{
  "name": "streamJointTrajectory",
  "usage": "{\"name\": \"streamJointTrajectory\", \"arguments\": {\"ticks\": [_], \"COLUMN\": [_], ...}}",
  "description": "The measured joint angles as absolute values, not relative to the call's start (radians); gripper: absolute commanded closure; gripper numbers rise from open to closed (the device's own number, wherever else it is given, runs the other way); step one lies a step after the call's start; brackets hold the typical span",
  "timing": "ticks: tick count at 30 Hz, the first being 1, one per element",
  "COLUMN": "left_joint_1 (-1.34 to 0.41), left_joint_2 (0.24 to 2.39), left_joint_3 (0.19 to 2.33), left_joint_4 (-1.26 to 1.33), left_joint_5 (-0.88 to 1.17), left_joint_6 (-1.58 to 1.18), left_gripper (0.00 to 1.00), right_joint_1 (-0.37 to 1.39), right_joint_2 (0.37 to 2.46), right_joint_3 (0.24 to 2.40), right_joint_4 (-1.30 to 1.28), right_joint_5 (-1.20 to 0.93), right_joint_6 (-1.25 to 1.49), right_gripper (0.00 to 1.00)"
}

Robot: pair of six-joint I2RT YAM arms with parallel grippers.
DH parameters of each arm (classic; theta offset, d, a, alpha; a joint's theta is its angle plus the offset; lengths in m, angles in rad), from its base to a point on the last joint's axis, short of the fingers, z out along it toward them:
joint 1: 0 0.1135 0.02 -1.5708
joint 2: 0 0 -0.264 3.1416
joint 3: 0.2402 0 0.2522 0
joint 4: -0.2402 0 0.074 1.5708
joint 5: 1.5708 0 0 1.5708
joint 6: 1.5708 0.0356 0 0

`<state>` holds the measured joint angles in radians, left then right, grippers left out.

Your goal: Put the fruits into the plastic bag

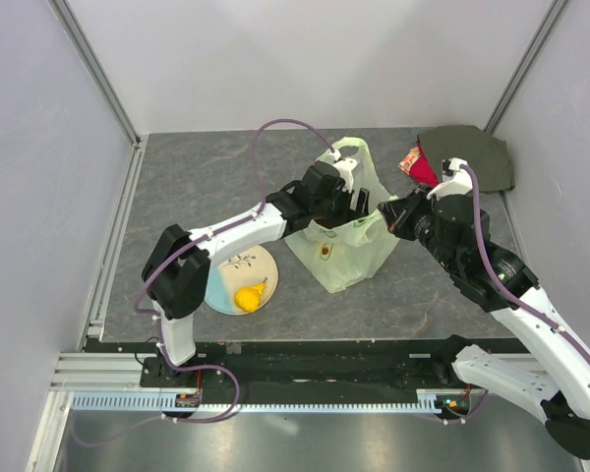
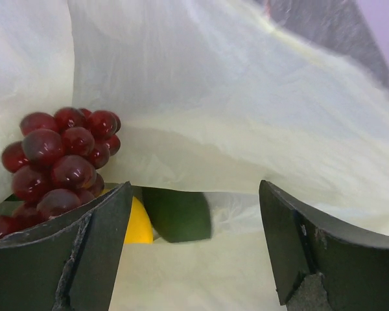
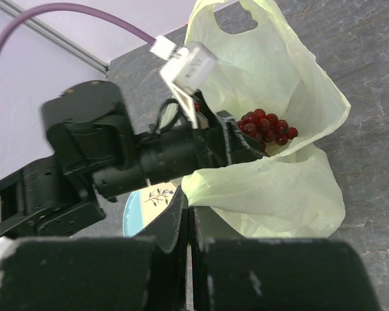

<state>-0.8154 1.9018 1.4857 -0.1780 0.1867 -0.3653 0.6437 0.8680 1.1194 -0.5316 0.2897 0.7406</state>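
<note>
The pale green plastic bag (image 1: 346, 246) lies in mid-table with its mouth held open. My left gripper (image 2: 194, 253) is open and empty inside the bag's mouth; in the top view it is at the bag's opening (image 1: 357, 206). Inside the bag lie the dark red grape bunch (image 2: 58, 162), a green avocado (image 2: 178, 214) and a yellow fruit (image 2: 137, 223). The grapes also show in the right wrist view (image 3: 266, 126). My right gripper (image 3: 193, 197) is shut on the bag's rim (image 3: 246, 178), holding it up at the bag's right side (image 1: 388, 218). A yellow pear (image 1: 248, 297) sits on the plate.
The pale round plate (image 1: 261, 265) with a leaf sprig lies left of the bag, under the left arm. A dark green cloth (image 1: 472, 157) lies at the back right. The left arm (image 3: 117, 155) fills the left of the right wrist view.
</note>
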Motion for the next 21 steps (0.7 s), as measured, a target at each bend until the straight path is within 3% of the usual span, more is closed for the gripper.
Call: {"name": "streamJointTrajectory", "arguments": {"ticks": [11,17,21], "left_joint_1": [-0.802,-0.756,-0.621], "left_joint_2": [1.594,1.382,1.214], "left_joint_3": [1.459,1.284,1.07], "left_joint_4": [-0.108,-0.115,-0.184], "left_joint_5": [0.142,0.007,-0.059], "left_joint_6": [-0.363,-0.382,-0.453], "left_gripper": [0.13,0.11,0.11], "right_joint_1": [0.644,0.644,0.644], "right_joint_2": [0.865,0.865,0.865], "right_joint_3": [1.119,1.119,1.119], "right_joint_4": [-0.532,-0.532,-0.531], "right_joint_5": [0.293,0.295,0.297], "right_joint_6": [0.74,0.74,0.74], "right_gripper": [1.0,1.0,1.0]}}
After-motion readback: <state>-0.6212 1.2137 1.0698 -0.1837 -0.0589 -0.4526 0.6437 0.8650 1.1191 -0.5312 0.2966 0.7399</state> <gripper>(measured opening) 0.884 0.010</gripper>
